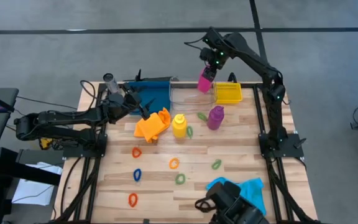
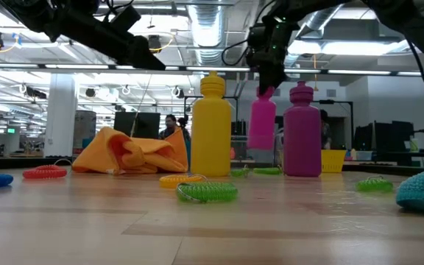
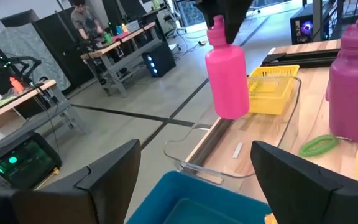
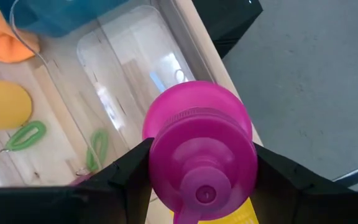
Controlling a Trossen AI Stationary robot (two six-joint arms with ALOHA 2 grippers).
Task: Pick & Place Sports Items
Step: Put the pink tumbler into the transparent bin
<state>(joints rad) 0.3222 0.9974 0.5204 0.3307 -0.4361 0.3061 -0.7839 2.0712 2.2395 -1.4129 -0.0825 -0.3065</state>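
My right gripper (image 1: 210,67) is shut on the magenta bottle (image 1: 204,80), which it holds in the air over a clear tray (image 1: 188,93) at the table's far edge. The yellow bottle (image 1: 179,126) and the purple bottle (image 1: 215,117) stand upright on their bases mid-table. The orange cloth (image 1: 153,125) lies crumpled beside the yellow bottle. My left gripper (image 3: 194,180) is open just above and left of that cloth. The cyan cloth (image 1: 241,189) lies at the near right. Several coloured rings, such as a blue one (image 1: 137,175), lie flat on the wood. My right gripper pinches the magenta bottle's cap (image 4: 161,163), just below the spout, between its two fingers (image 4: 128,173). The fingers come from above, pointing steeply down. The bottle's body (image 3: 227,84) hangs below them, nearly upright and clear of the table and the tray.
A blue tray (image 1: 160,94) stands left of the clear tray and a small yellow bin (image 1: 227,93) right of it, all along the far edge. A dark device (image 1: 229,205) sits at the near edge. A person (image 3: 86,22) stands in the room beyond.
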